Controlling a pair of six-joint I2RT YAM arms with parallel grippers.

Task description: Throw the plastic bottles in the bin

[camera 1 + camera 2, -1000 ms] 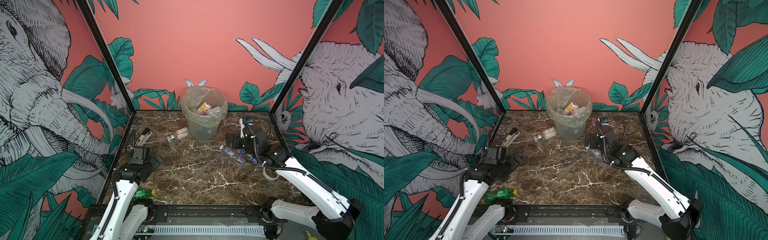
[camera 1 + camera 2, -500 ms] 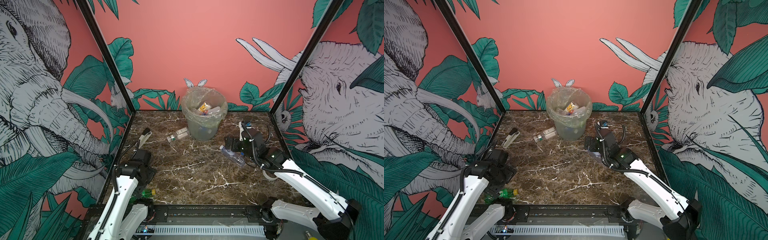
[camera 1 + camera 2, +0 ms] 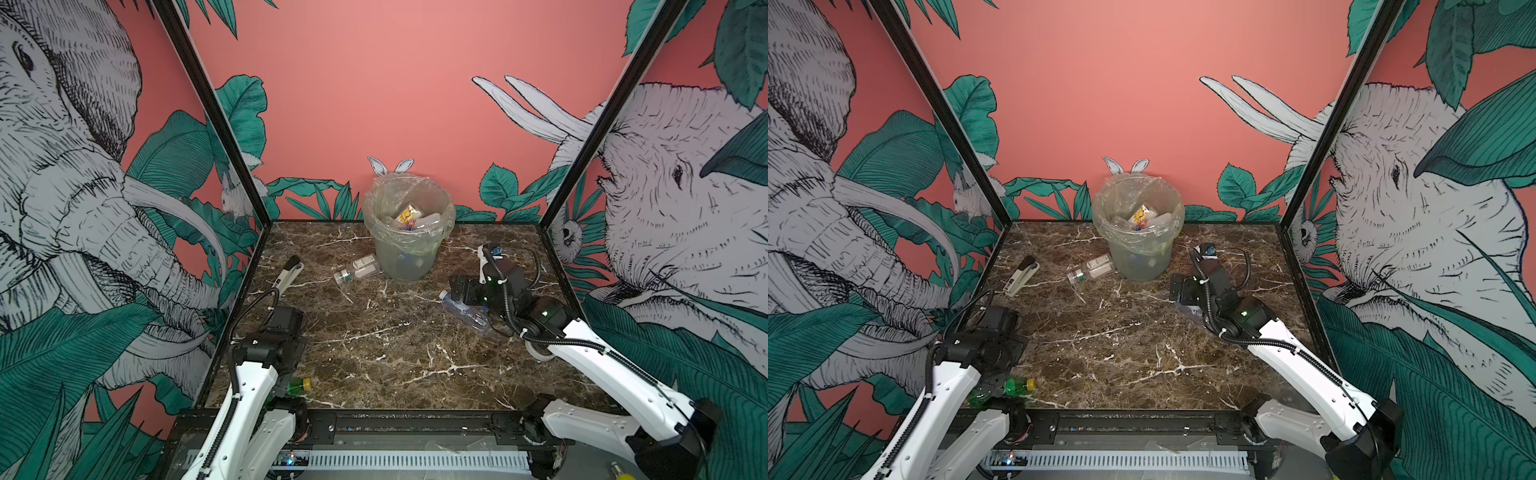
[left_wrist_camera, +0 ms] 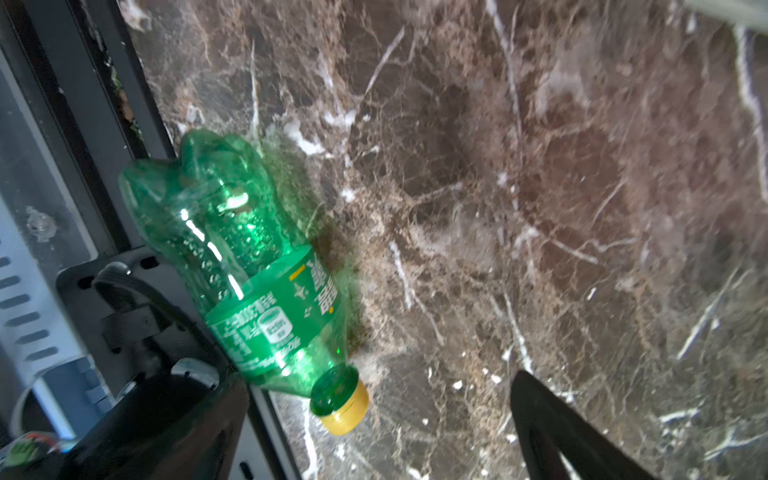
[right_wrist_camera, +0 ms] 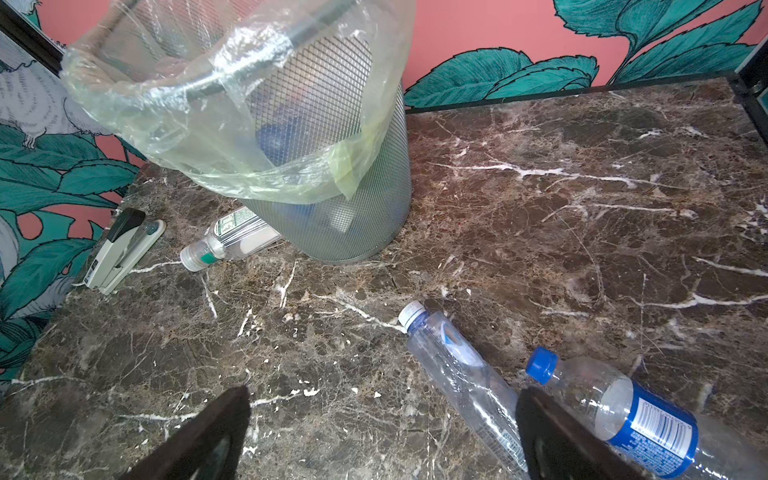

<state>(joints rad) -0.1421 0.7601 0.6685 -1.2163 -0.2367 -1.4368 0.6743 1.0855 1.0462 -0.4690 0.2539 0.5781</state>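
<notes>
Plastic bottles (image 5: pixel 457 374): four loose on the table (image 3: pixel 395 353), more in the bin (image 3: pixel 407 262); left gripper (image 4: pixel 376 386) and right gripper (image 5: pixel 384 392) both spread wide, empty.

Left gripper hangs over the green bottle (image 4: pixel 249 270), yellow cap end between the fingers. Its base sits at the near-left table edge over the black frame rail (image 4: pixel 104 145); in both top views the left arm (image 3: pixel 245 386) hides part of the bottle. The white-cap clear bottle (image 3: pixel 463 309) runs under one right finger, lower half cut off, contact can't tell. The blue-label bottle (image 5: pixel 623 407) lies just beside, mostly hidden under the right arm (image 3: pixel 1287 357) from above. The fourth bottle (image 3: pixel 357 268) lies at the bin foot, the stapler (image 3: pixel 289 272) near the left wall. Bin contents are blurred through the liner (image 5: pixel 249 124). Table middle bare, open.
</notes>
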